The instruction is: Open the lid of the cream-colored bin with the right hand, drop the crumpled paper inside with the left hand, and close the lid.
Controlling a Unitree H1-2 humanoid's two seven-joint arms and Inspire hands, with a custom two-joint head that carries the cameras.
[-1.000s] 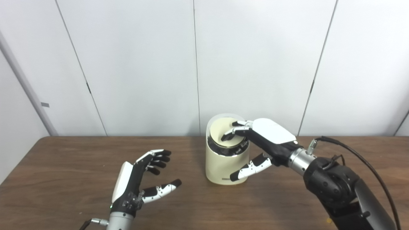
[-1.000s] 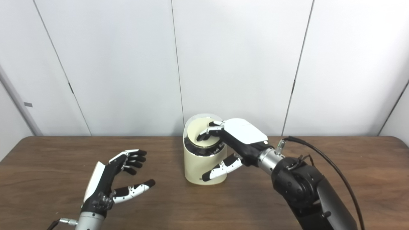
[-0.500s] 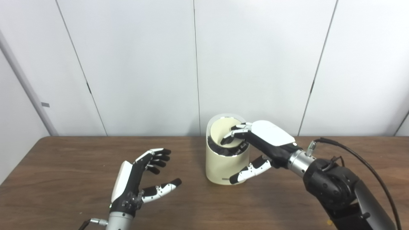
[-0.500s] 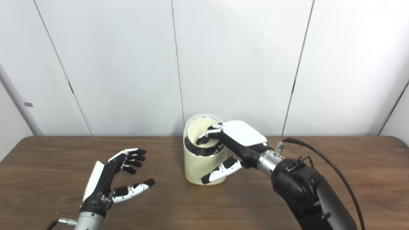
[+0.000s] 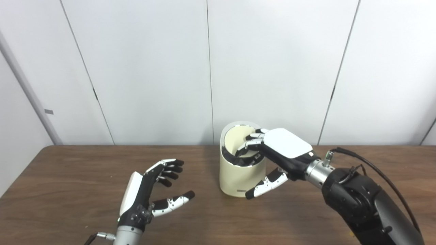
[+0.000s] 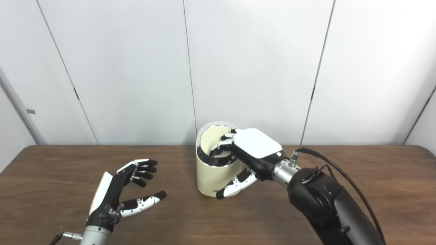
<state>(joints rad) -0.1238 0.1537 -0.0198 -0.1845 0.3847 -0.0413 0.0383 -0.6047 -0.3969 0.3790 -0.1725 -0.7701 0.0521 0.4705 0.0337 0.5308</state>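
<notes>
Right hand at the mouth of the cream-colored bin, fingers curled over the right side of the rim and pressing on the lid, which is pushed down into the mouth; thumb hangs apart, low in front of the bin wall. Whether the fingers grip the lid or only push it: cannot tell. Bin sits upright on the wooden table, centre, near the back edge by the white wall. Left hand rests well to the left of the bin, palm inward, fingers spread, holding nothing. No crumpled paper in view anywhere; possibly already inside, interior too dark to say. Handling, as judgement: bin looks like a light, rigid shell with a smooth glossy wall, likely to slide or tip if pushed sideways. Lid seems a thin stiff disc on a pivot, moving with little force. Best contact is the lid's free edge, pressed downward, not across, to open it.
</notes>
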